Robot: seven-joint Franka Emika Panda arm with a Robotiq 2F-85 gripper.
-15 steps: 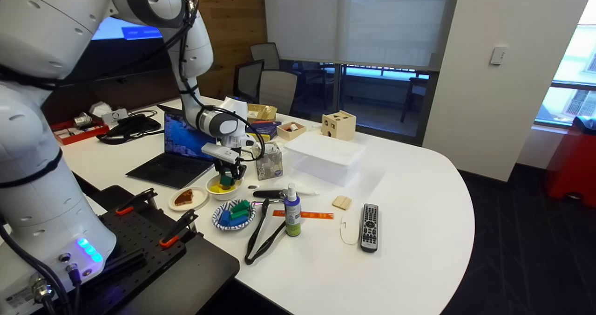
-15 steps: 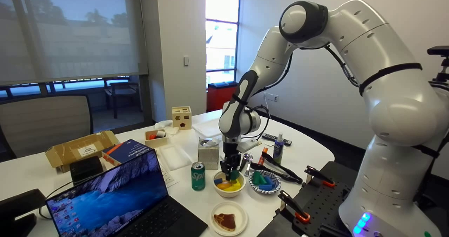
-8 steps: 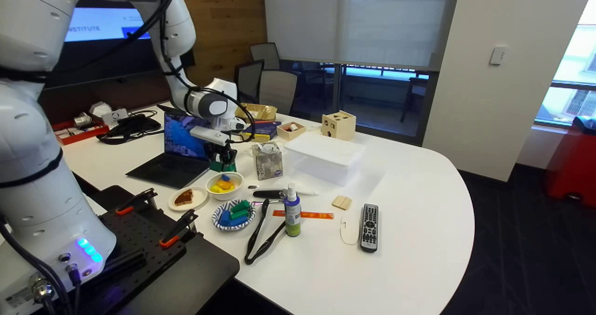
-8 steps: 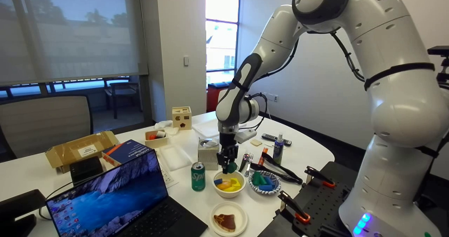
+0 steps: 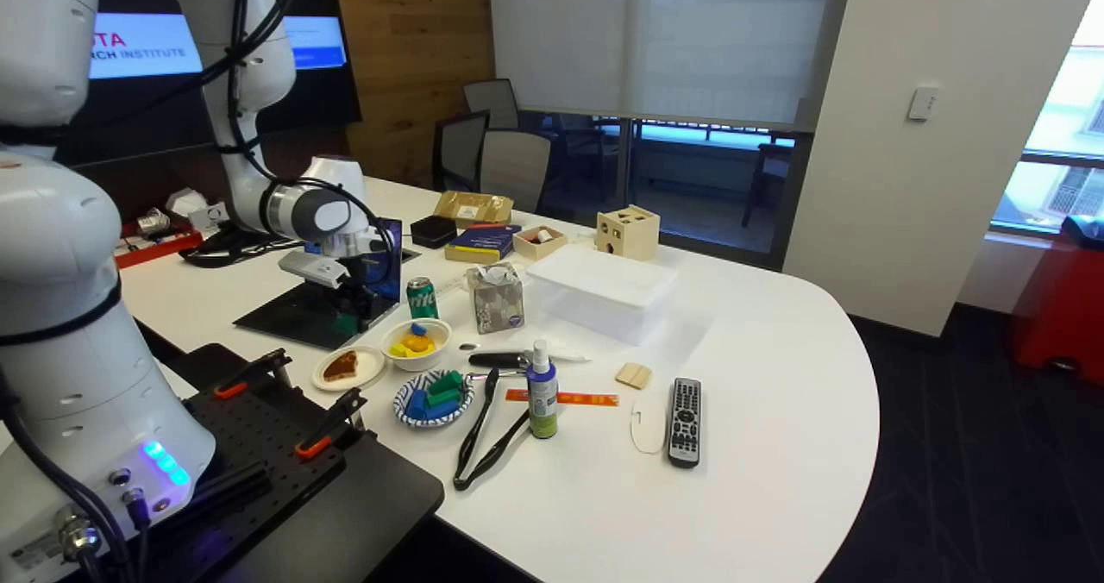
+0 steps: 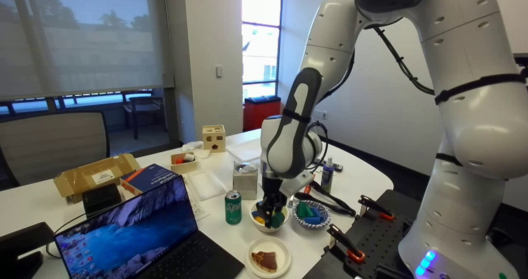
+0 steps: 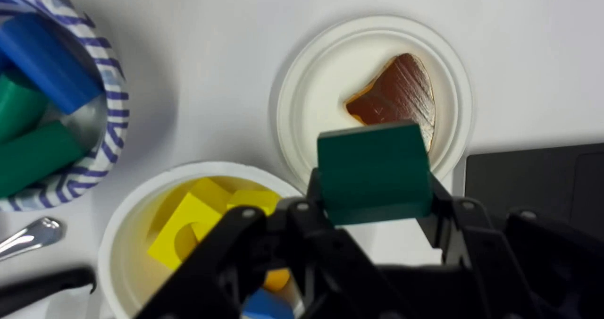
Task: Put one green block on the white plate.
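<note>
- Desk [image 5: 759,488]: white, with a rounded right end in an exterior view.
- Panda arm [image 6: 470,56]: rising at the right of an exterior view and bending down over the desk.
- Laptop [image 6: 140,229]: unfolded at the near left in an exterior view, its screen lit with a blue picture.
- Lidded plastic bin [image 5: 604,277]: on the far side in an exterior view, right of a patterned tissue box [image 5: 498,300].
- End effector [image 7: 375,182]: pinching a green block [image 7: 375,170] from left and right in the wrist view.
- White bowl [image 7: 125,257]: holding yellow blocks [image 7: 188,224], an orange piece [image 7: 277,280] and a blue piece [image 7: 267,305].
- Blue-and-white bowl [image 7: 115,102]: far left of the wrist view, with blue blocks [image 7: 49,62] and green blocks [image 7: 35,156] inside.
- White plate [image 7: 325,83]: just beside the white bowl — left of it in an exterior view.
- Spray bottle [image 5: 542,398]: upright, right of the blue-and-white bowl in an exterior view, with a remote control [image 5: 685,423] farther right.
- Sprite can [image 6: 233,206]: upright, left of the white bowl in an exterior view.
- Toy steak [image 7: 398,88]: lying on the plate, partly hidden in the wrist view.
- The green block: held in the air — apart from the plate in both exterior views.
</note>
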